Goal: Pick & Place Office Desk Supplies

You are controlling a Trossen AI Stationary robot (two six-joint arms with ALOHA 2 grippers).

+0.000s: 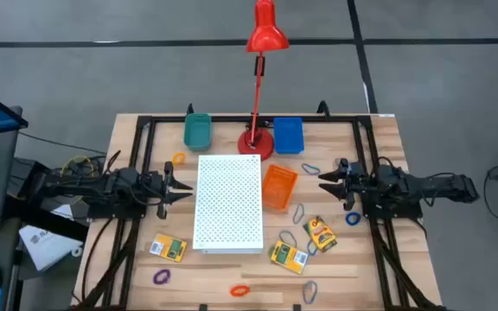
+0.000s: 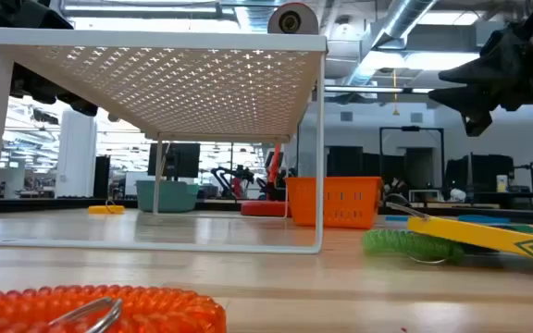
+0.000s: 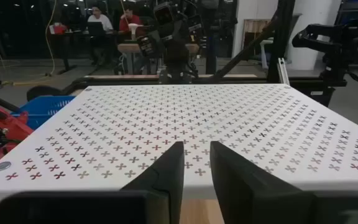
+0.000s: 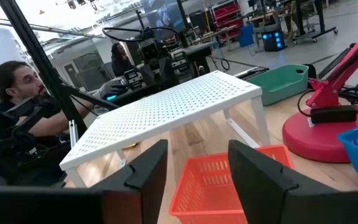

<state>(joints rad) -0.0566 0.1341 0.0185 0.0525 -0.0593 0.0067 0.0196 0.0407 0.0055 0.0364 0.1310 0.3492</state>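
Loops and printed boxes (image 1: 321, 234) are strewn just near-side of the right claw (image 1: 325, 180), which hangs open and empty; a blue loop (image 1: 354, 218) lies closest. Left claw (image 1: 184, 187), narrowly parted, is parked empty by the white board (image 1: 229, 203).

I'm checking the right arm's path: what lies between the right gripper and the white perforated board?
In the high view, the orange bin sits between the right gripper and the white perforated board, with a small blue loop just before the fingertips.
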